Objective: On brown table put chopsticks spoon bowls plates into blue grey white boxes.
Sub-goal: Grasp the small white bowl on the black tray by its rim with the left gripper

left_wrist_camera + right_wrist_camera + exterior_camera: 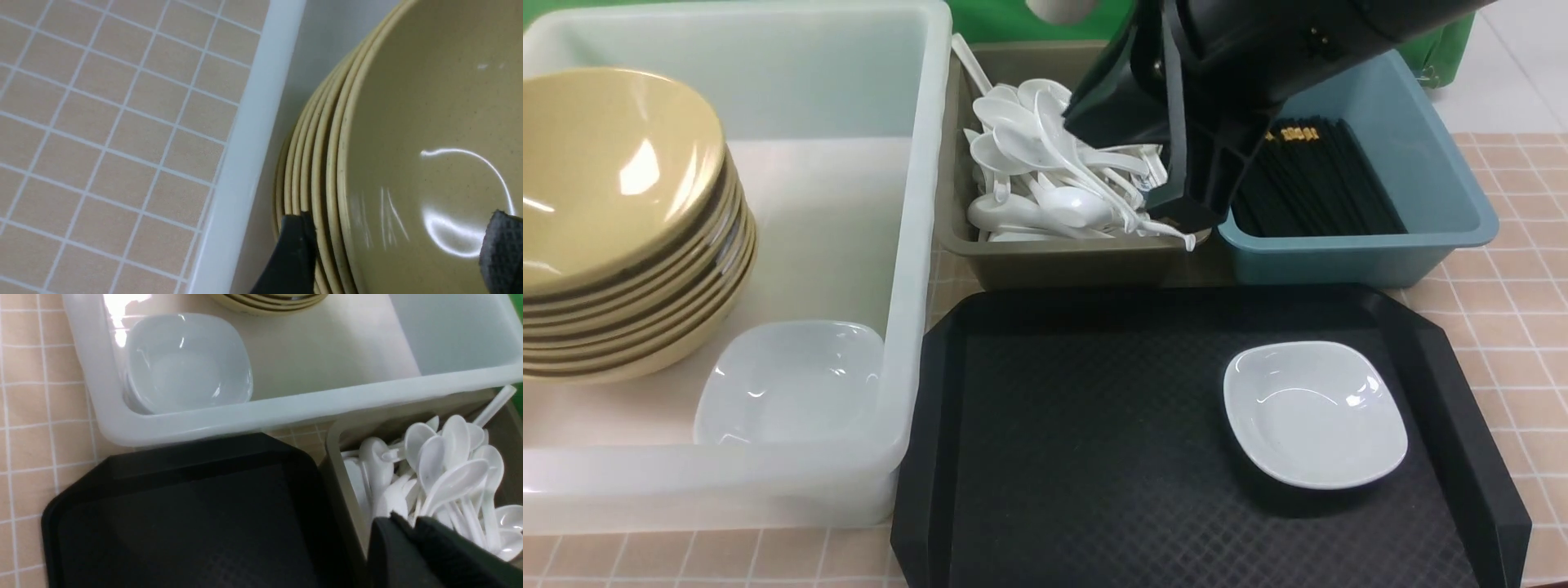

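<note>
On the black tray (1078, 457), toward its right side, one white plate (1315, 415) sits upright, its hollow facing up. The glaze looks slick and the dish brittle, probably light but stiff, so a hard pinch or a drop could chip it. The rounded rim seems the place to take hold, one fingertip inside the wall and one under the lip, with gentle, even pressure; a grip at a corner might let it swivel. The right gripper (402, 522) is over the grey box (1078, 265) of spoons (1078, 207), its fingertips slightly apart and nothing visible between them. The left gripper (392, 241) has its fingers spread over the stacked bowls (613, 180) in the white box (915, 245); whether it touches them cannot be told. Chopsticks (1315, 184) lie in the blue box (1347, 261). The plate likely belongs in the white box, beside the bowls.
</note>
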`<act>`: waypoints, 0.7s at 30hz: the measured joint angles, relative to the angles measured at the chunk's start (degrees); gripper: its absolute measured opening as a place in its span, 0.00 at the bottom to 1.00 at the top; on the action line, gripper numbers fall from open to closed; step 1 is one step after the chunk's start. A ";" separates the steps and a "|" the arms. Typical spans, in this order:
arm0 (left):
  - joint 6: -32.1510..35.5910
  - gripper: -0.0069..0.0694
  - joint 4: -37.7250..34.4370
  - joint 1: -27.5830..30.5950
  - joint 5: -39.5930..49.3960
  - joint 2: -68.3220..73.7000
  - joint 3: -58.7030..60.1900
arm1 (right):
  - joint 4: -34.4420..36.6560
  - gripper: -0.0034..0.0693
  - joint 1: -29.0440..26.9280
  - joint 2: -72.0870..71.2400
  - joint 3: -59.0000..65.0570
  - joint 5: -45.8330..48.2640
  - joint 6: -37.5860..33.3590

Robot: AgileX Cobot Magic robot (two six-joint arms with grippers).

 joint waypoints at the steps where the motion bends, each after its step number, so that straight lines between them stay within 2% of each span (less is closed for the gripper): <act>1: -0.21 0.79 0.00 0.00 0.08 0.00 0.00 | -0.18 0.19 0.00 0.00 0.00 0.00 0.17; 3: -4.62 0.79 0.46 -0.43 2.06 -2.00 -3.96 | -3.15 0.20 0.00 0.00 0.00 0.00 3.08; 6: -6.59 0.78 -0.86 -2.75 4.24 -3.74 -6.48 | -5.58 0.20 0.00 0.05 0.00 0.06 5.60; 10: -4.67 0.73 -6.01 -18.65 7.66 -5.23 -8.14 | -8.41 0.21 -1.43 0.99 0.00 2.09 10.00; 14: -3.94 0.69 -6.54 -37.43 7.98 -1.12 -8.14 | -8.62 0.21 -6.45 2.97 0.00 9.76 15.60; 15: -3.81 0.68 -6.05 -43.67 7.04 1.07 -8.14 | -8.76 0.21 -8.86 3.11 0.46 12.01 17.66; 18: -3.48 0.68 -5.14 -51.36 4.23 5.20 -8.14 | -9.00 0.22 -11.95 1.89 2.45 12.88 20.05; 21: -3.20 0.68 -3.79 -61.81 0.51 13.64 -9.30 | -9.17 0.22 -15.71 -3.32 8.43 13.44 22.42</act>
